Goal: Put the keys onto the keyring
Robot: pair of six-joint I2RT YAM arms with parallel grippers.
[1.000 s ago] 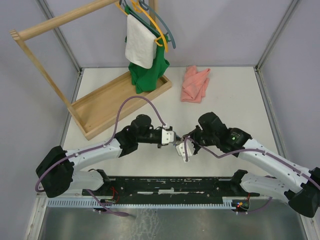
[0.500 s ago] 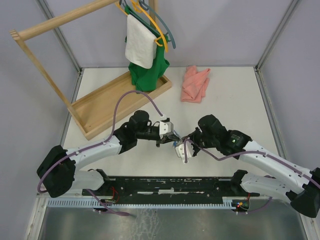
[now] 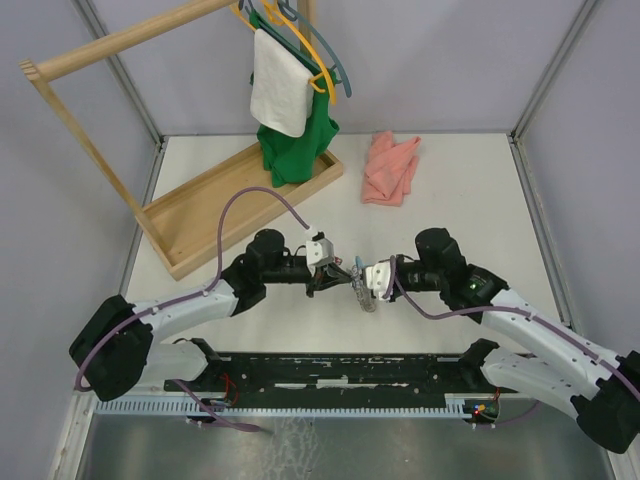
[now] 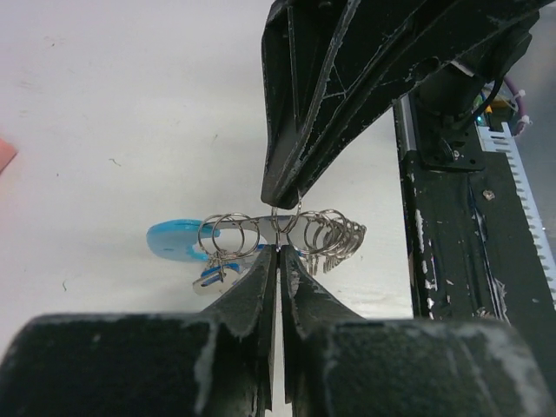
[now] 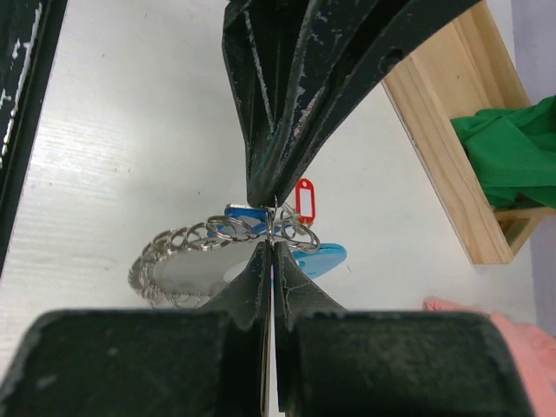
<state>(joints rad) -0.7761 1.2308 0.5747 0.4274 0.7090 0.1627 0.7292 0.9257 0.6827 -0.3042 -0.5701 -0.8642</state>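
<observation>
The keyring (image 3: pixel 361 288), a loop of silver coiled rings with a thick blue section, hangs above the table between my two grippers. My left gripper (image 3: pixel 343 279) and my right gripper (image 3: pixel 370 281) meet tip to tip, each shut on a small ring of the keyring. In the left wrist view my left gripper (image 4: pixel 278 252) pinches the coil (image 4: pixel 326 233); the blue section (image 4: pixel 174 241) and a blue-tagged key (image 4: pixel 215 274) hang at the left. In the right wrist view my right gripper (image 5: pixel 272 249) grips the coil (image 5: pixel 174 254); a red tag (image 5: pixel 304 200) and a blue tag (image 5: pixel 243 213) hang behind.
A pink cloth (image 3: pixel 390 168) lies at the back. A wooden rack (image 3: pixel 235 205) with a green shirt (image 3: pixel 295 145) and a white towel (image 3: pixel 280 90) on hangers stands at the back left. A black rail (image 3: pixel 340 370) runs along the near edge.
My right gripper has turned level; my left gripper has turned and closed in. The keyring now hangs between both tips instead of under the right gripper.
</observation>
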